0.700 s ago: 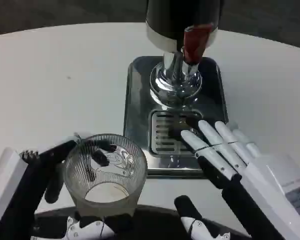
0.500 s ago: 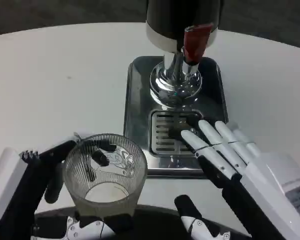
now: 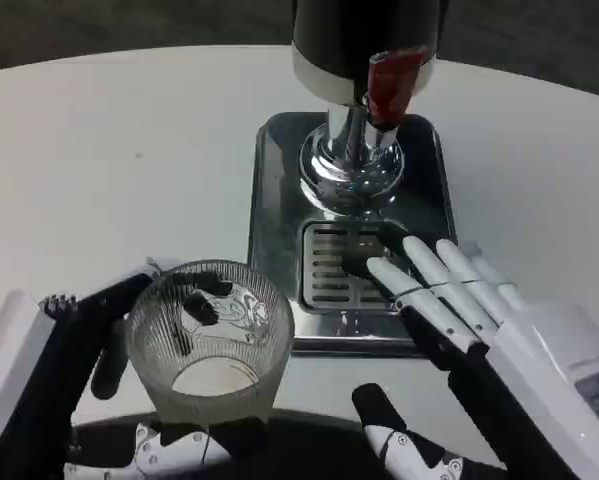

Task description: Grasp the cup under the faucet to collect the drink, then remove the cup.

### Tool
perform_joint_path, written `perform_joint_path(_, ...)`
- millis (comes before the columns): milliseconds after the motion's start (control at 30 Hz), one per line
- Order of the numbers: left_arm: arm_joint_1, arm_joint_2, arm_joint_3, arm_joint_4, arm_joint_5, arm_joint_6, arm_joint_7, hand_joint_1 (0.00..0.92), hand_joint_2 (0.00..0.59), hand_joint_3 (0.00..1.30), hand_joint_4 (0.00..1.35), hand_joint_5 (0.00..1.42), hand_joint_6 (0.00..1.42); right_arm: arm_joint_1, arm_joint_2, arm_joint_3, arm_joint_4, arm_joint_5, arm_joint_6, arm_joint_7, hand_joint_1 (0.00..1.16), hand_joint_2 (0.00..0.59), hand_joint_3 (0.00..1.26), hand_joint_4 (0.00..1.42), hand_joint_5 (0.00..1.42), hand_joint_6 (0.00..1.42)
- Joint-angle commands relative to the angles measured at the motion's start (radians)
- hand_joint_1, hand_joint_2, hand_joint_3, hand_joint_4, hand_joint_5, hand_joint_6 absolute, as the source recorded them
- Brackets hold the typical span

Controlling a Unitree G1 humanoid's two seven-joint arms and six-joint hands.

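I am wrapping my left hand [image 3: 69, 370] around the cup [image 3: 210, 340], near the table edge, short of the faucet [image 3: 351, 150]. My right hand [image 3: 459, 320], fingers extended and empty, is hovering beside the drip tray [image 3: 269, 200], ready to help.

Counted: 1 ribbed glass cup [image 3: 210, 340], at 7 o'clock. 1 dispenser [image 3: 364, 45] at 12, with 1 red tap lever [image 3: 389, 85] and 1 chrome faucet [image 3: 351, 165]. 1 steel drip tray [image 3: 274, 210] with 1 slotted grate [image 3: 329, 265]. 2 hands: left hand [image 3: 74, 350], right hand [image 3: 459, 310]. 1 white surface [image 3: 119, 160].
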Motion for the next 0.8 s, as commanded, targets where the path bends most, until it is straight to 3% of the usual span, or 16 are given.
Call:
perform_joint_path(33,-0.053,-0.021,-0.023,0.022,0.023,0.011,0.016,0.616,0.042,0.93,1.02,1.21,1.36,0.026,0.004,-0.014,-0.018,-0.003,-0.003,-0.001,0.28,0.497,0.11,0.01,0.00,0.00)
perform_joint_path(267,-0.186,-0.041,-0.052,0.135,0.062,0.037,0.041,0.616,0.042,0.93,1.02,1.21,1.36,0.041,0.026,-0.015,-0.023,-0.020,-0.002,-0.007,0.28,0.502,0.11,0.01,0.00,0.00)
perform_joint_path(733,-0.507,0.023,-0.106,0.531,0.209,0.012,0.194,0.616,0.042,0.93,1.02,1.21,1.36,0.058,0.057,-0.044,-0.037,-0.023,-0.007,-0.022,0.28,0.504,0.12,0.01,0.00,0.00)
perform_joint_path(800,-0.564,0.049,-0.127,0.592,0.268,-0.004,0.244,0.616,0.042,0.93,1.02,1.21,1.36,0.062,0.060,-0.047,-0.039,-0.020,-0.006,-0.024,0.28,0.504,0.12,0.01,0.00,0.00)
